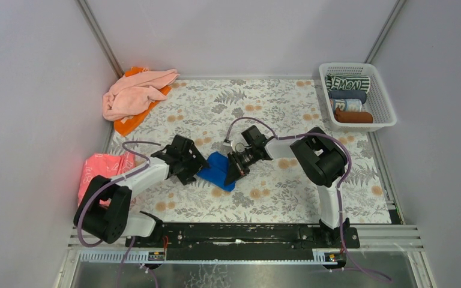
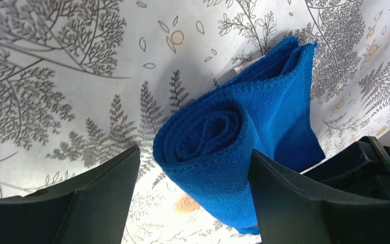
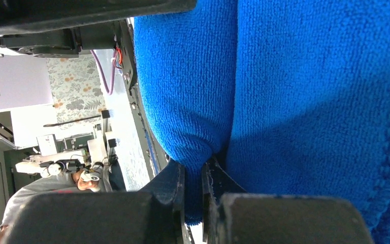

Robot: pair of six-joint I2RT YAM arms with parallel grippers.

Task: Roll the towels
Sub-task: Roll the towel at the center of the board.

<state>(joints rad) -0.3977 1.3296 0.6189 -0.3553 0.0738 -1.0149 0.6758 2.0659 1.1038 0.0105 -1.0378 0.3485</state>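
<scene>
Blue towel (image 1: pixel 217 170): right gripper (image 3: pixel 194 165) clamped on its fold, left gripper (image 2: pixel 193 157) spread wide, empty, straddling roll end; release may unroll it.

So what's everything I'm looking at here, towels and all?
blue towel: one, blue, partly rolled, in the middle between the two grippers
pink towel: one, pale pink, crumpled in the far left corner on the orange towel
orange towel: one, orange, far left corner
patterned towel: one, coral pink, near left edge
basket: one, white, far right corner
rolled towels: four, black-and-white, dark blue-grey, pale blue, rust brown, in the basket
tablecloth: one, white with grey ferns and orange flowers, under everything
left gripper: one, black, open around the blue roll's end
right gripper: one, black, pinching a fold of the blue towel
</scene>
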